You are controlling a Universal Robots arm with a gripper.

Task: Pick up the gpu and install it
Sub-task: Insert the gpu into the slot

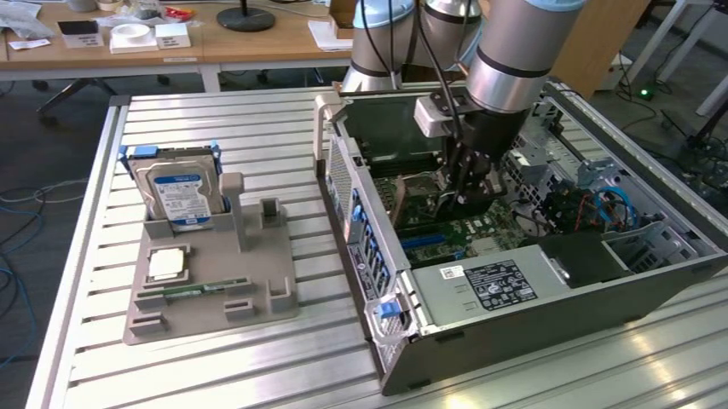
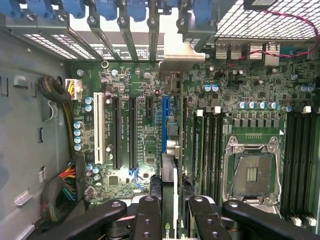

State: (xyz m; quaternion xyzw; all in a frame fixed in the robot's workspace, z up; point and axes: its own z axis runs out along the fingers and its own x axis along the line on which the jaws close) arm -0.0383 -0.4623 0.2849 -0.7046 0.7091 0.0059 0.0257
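The gpu, a thin dark card seen edge-on, runs between my gripper's black fingers in the wrist view. The gripper is shut on it. The card hangs over the green motherboard, close alongside the blue expansion slot; I cannot tell whether it touches the slot. In the exterior view my gripper reaches down into the open computer case, low over the board, with the gpu mostly hidden by the fingers.
A white slot, black slots, memory slots and the CPU socket surround the card. The power supply fills the case's near end. Outside, a grey holder carries a hard drive, a chip and a memory stick.
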